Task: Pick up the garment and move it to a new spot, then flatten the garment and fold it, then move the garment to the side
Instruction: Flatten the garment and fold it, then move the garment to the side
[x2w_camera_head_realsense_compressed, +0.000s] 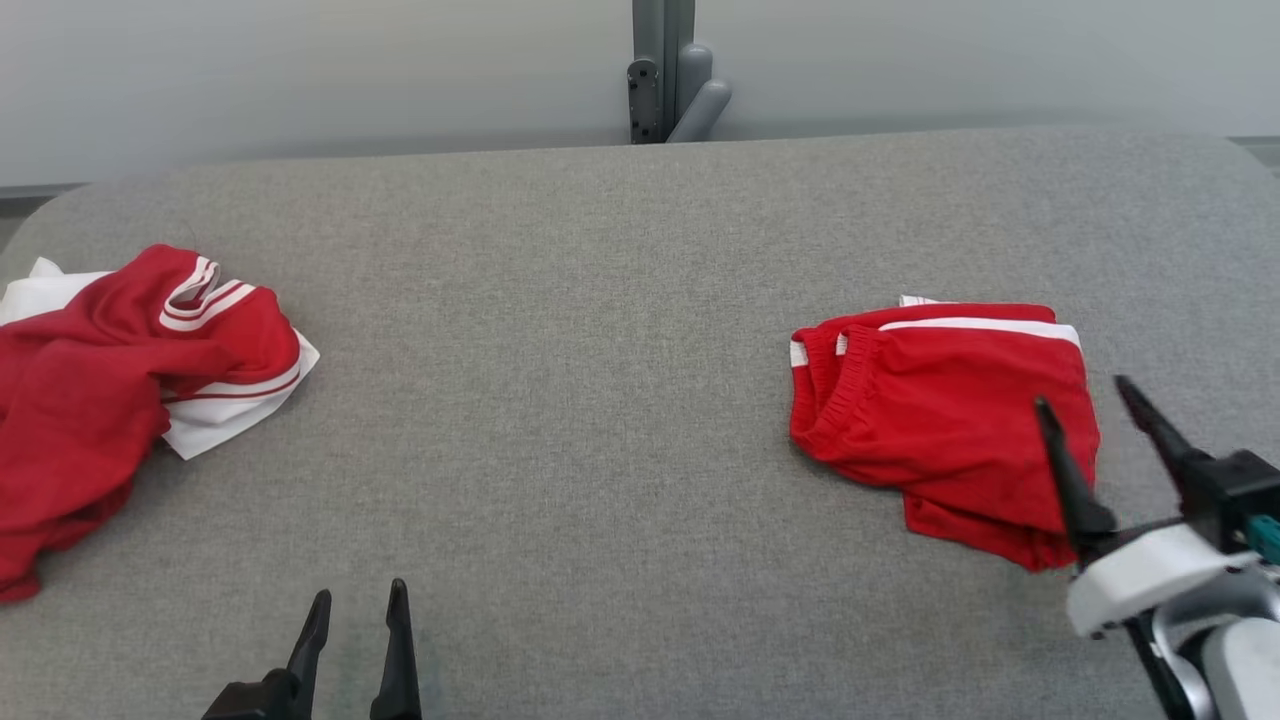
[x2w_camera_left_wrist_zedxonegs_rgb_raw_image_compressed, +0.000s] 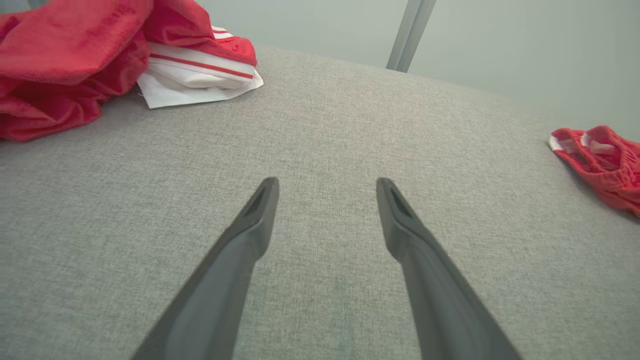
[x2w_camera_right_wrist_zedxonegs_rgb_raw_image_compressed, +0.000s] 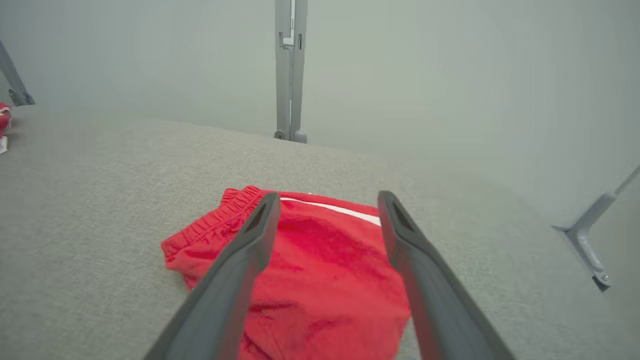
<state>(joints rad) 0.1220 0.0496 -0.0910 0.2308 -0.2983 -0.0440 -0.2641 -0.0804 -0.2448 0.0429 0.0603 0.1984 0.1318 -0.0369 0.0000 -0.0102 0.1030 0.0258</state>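
At the far left a crumpled pile (x2w_camera_head_realsense_compressed: 120, 380) of red and white cloth lies on the grey bench (x2w_camera_head_realsense_compressed: 600, 350). The edge of the head view cuts it off, so its full extent and how many pieces it holds cannot be told. It looks unsorted, likely set apart for its own turn.

The left fingers (x2w_camera_head_realsense_compressed: 398, 650) hang low over bare bench at the near left, spread wide and holding nothing. This seems to be a waiting pose, clear of both heaps.

A grey post (x2w_camera_head_realsense_compressed: 660, 70) stands beyond the far edge.

The folded shorts (x2w_camera_head_realsense_compressed: 930, 400), the task's garment as I judge it, lie flat on the right side with the waistband turned left and a white stripe along the far edge. They look folded and already moved aside.

The right fingers (x2w_camera_head_realsense_compressed: 1068, 470) are spread wide over the near right corner, gripping nothing. One finger covers part of that corner, and whether it touches the cloth cannot be told.
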